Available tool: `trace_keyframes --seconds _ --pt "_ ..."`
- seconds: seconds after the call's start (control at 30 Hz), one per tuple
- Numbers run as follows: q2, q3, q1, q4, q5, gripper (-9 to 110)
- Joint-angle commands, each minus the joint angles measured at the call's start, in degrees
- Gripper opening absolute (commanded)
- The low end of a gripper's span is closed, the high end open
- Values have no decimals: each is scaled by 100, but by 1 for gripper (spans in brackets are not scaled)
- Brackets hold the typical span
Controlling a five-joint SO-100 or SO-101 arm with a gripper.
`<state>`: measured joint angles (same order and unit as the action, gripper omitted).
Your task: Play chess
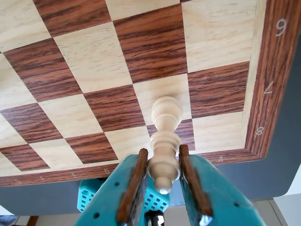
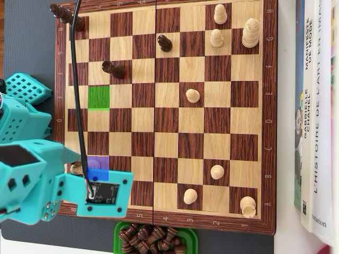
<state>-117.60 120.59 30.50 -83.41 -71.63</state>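
In the wrist view my teal gripper (image 1: 163, 151) is shut on a tall light wooden chess piece (image 1: 165, 123), held by its upper part. Its base points at the chessboard (image 1: 273, 94) near the corner marked A and 8; I cannot tell whether it touches. In the overhead view my arm and its wrist camera board (image 2: 103, 193) cover the lower left corner of the chessboard (image 2: 169, 222). One jaw shows there, and only a bit of the light piece (image 2: 77, 168) peeks out. A blue-marked square (image 2: 98, 169) lies beside it and a green-marked square (image 2: 98, 97) lies further up.
Dark pieces stand at the upper left (image 2: 113, 67) (image 2: 164, 42) (image 2: 66, 13). Several light pieces stand on the right half (image 2: 250, 33) (image 2: 193, 96) (image 2: 217, 171). A green tray of dark pieces (image 2: 153, 238) sits below the board. Books (image 2: 318, 106) lie on the right.
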Motion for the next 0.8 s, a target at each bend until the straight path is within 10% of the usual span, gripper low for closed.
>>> trace_keyframes --seconds 0.0,0.77 --pt "-290 -290 0 -9 -26 6" --pt "-1090 -211 -2004 -475 -1099 6"
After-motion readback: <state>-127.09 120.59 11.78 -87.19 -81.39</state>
